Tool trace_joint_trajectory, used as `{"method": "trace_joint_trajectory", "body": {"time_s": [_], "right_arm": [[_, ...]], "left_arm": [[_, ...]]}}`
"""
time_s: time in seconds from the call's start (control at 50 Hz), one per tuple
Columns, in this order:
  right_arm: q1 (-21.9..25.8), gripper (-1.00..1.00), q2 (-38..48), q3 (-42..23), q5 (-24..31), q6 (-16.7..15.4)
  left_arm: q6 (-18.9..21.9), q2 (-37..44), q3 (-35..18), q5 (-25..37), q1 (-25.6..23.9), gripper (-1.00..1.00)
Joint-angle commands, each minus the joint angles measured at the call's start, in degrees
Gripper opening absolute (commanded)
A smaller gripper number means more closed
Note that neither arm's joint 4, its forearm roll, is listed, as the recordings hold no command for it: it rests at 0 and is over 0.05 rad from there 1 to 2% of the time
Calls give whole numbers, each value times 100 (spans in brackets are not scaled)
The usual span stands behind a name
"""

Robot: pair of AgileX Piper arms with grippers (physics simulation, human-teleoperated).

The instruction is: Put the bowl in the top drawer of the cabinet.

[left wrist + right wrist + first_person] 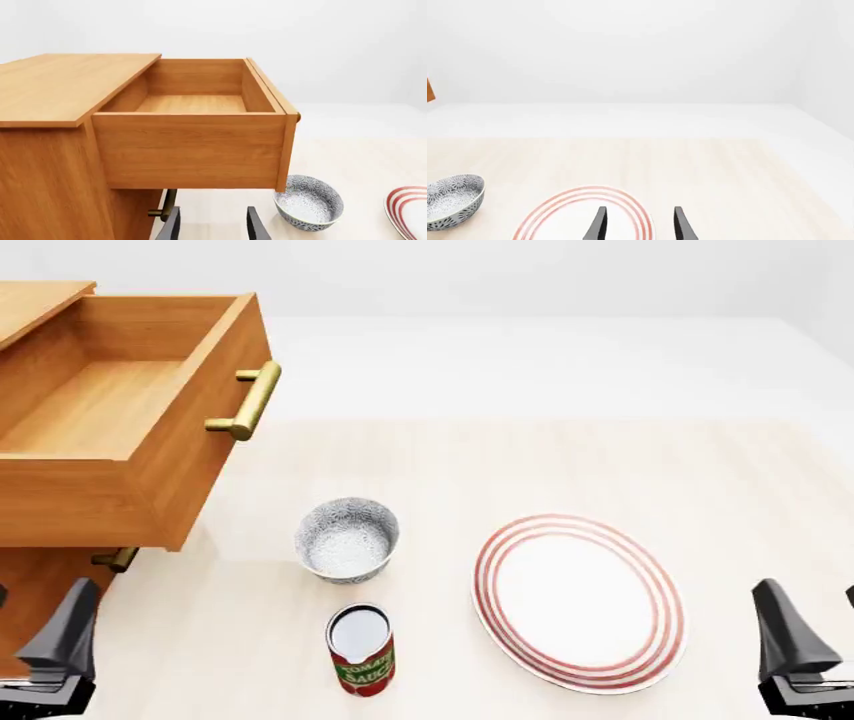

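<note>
The small deep round white bowl w/ dense dark speckled floral pattern [347, 539] sits upright on the pale wood table [561, 460], just fwd of the red tomato sauce can [360, 648] and left of the flat red-ringed white plate [578, 601], apart from both. The big light-brown wooden top drawer w/ brass bar handle [114, 410] is pulled well out of the light-brown wooden cabinet [50, 100] and looks bare inside; its front corner overhangs near the bowl. My left claw [213, 225] hangs low by the cabinet's lower front, fingers spread w/ a clear gap, holding nothing. My right claw [639, 224] is off to the right of the plate, likewise parted and bare. Bowl's not yet touched, so step in hand is prob the approach. Handling guess: it looks like glazed ceramic, so stiff, smooth, slippery, chip-prone if it knocks the drawer wall, and light enough for one claw. Best hold, I reckon, is pinching the rim wall, one finger inside, one outside, on the side away from the can. Left claw's nearer the drawer, so I'd use it, then lift clear of the drawer's front edge before going in.
</note>
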Motion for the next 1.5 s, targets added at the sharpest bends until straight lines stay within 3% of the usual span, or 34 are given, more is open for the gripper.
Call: {"method": "trace_joint_trajectory", "body": {"time_s": [0.02,0.28,0.46,0.7,0.82,0.86,0.98,1.08,1.1,1.12,1.22,1.4,1.5], "right_arm": [[20,100,7,-5,-16,-64],[40,100,-6,-1,-50,-87],[28,100,-13,4,-56,-105],[30,100,-6,0,-93,-147],[25,100,-3,2,-62,-152],[29,100,-3,2,-63,-161],[59,100,-4,2,-61,-167],[72,100,-5,2,-74,-196],[55,100,-1,1,-76,-181],[55,100,-1,1,-74,-181],[58,100,-5,2,-69,-191],[44,100,-3,2,-60,-181],[34,100,-1,2,-65,-199]], "left_arm": [[58,87,-75,-30,-17,100],[122,124,-218,67,-37,100],[328,634,-730,27,-298,100],[905,1894,-2546,675,-934,100],[857,2346,-3226,1173,-1066,100],[653,2454,-3472,1415,-1149,100],[723,2733,-4152,1894,-1330,100],[1104,3047,-4901,2230,-1435,100],[1270,3304,-5357,2505,-1559,100],[1270,3307,-5365,2510,-1559,100],[1452,3952,-6376,3061,-1744,100],[1343,4771,-7409,3872,-2454,100],[1467,5217,-8158,4248,-2541,100]]}}
